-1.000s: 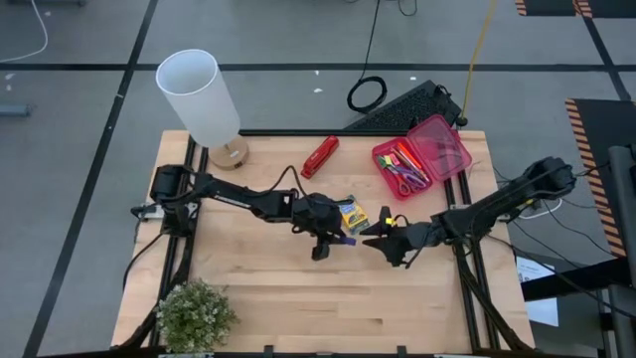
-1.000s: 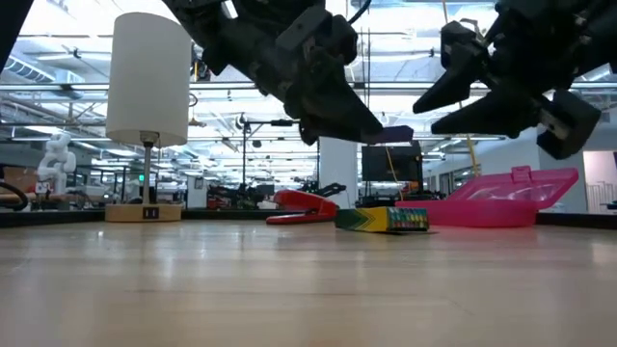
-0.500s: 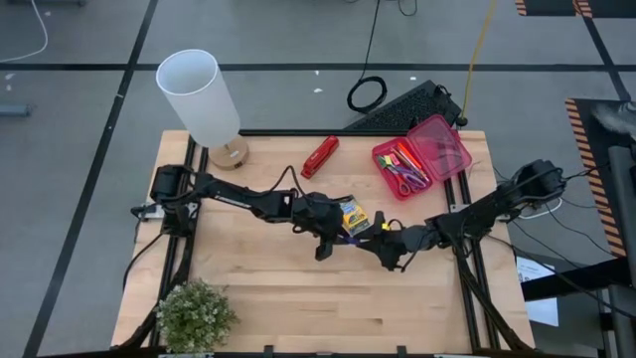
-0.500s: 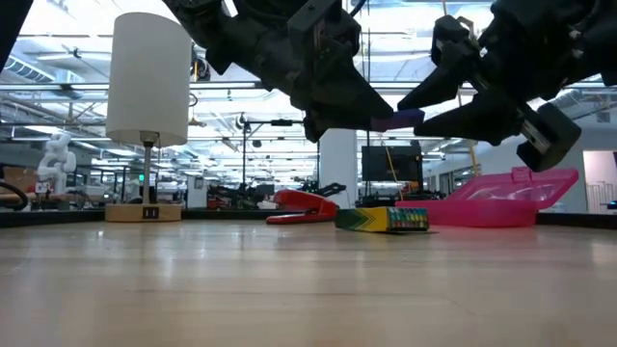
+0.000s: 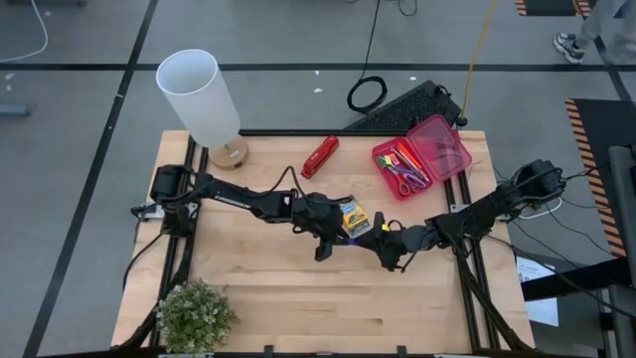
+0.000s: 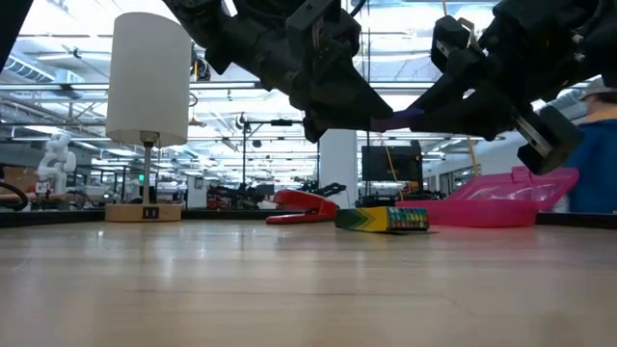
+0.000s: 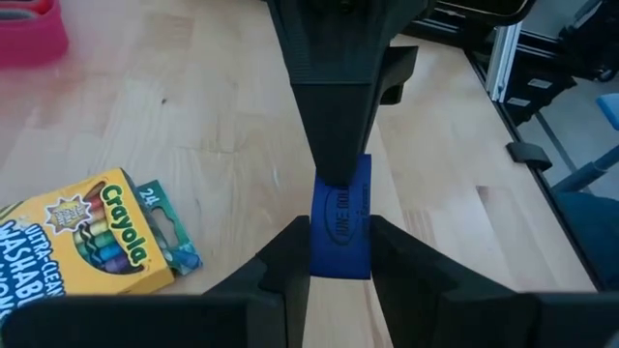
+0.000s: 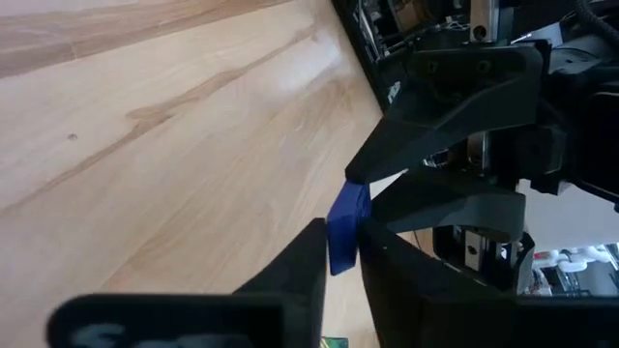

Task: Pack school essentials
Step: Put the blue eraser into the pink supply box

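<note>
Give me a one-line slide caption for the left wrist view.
Mid-air handover: left gripper and right gripper both clamp a blue eraser above the table, beside the crayon box.

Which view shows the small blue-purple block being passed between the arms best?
The left wrist view: the block fills the centre, held between the left gripper fingers with the right gripper on its far end. The right wrist view shows one corner; the high and low views show only a sliver.

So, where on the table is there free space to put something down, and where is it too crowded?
Bare wood runs along the near edge of the table, between the potted plant and the right corner. Another free patch lies between the lamp and the plant. The middle is crowded: left gripper, right gripper, blue eraser, crayon box, with the pink box behind.
</note>
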Motion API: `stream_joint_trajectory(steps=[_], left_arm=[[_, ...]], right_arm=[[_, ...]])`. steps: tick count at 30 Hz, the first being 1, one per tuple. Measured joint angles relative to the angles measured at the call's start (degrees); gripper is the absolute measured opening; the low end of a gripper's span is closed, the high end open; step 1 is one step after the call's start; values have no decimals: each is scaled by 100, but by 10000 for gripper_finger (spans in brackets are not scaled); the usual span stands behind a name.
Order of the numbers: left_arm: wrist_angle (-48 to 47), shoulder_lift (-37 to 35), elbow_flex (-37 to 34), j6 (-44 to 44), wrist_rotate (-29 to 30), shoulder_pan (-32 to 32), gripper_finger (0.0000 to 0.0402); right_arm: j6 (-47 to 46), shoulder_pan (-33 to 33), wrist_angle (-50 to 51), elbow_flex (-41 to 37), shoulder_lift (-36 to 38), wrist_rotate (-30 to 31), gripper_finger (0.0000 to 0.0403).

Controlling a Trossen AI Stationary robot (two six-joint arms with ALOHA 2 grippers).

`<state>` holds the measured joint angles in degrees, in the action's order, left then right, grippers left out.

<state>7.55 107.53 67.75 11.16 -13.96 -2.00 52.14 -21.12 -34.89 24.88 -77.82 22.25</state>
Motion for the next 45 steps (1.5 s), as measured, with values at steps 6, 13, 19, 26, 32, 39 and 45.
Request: stream_joint_trajectory(steps=[6, 13, 19, 26, 32, 39, 45], left_arm=[[-23, 0, 0, 4, -2, 0, 104], [15, 0, 0, -115, 112, -37, 126], [-55, 0, 4, 64, 354, -37, 198], [-1208, -366, 7, 120, 817, -42, 233], [-1808, -653, -27, 71, 1462, -162, 234], [-1787, -587, -61, 61, 1564, -304, 234], [-1777, -570, -61, 2, 1780, -383, 234]], right_arm=[[-28, 0, -4, 0, 0, -1, 29], [-104, 0, 0, 0, 0, -5, 25], [-195, 0, 7, 0, 0, -3, 24], [-450, 48, 379, -2, 119, 153, 23], [-100, 342, 949, -2, 343, 1196, 23], [574, 1100, 1643, -2, 791, 1560, 23], [1203, 1951, 1756, -2, 1245, 1552, 23]])
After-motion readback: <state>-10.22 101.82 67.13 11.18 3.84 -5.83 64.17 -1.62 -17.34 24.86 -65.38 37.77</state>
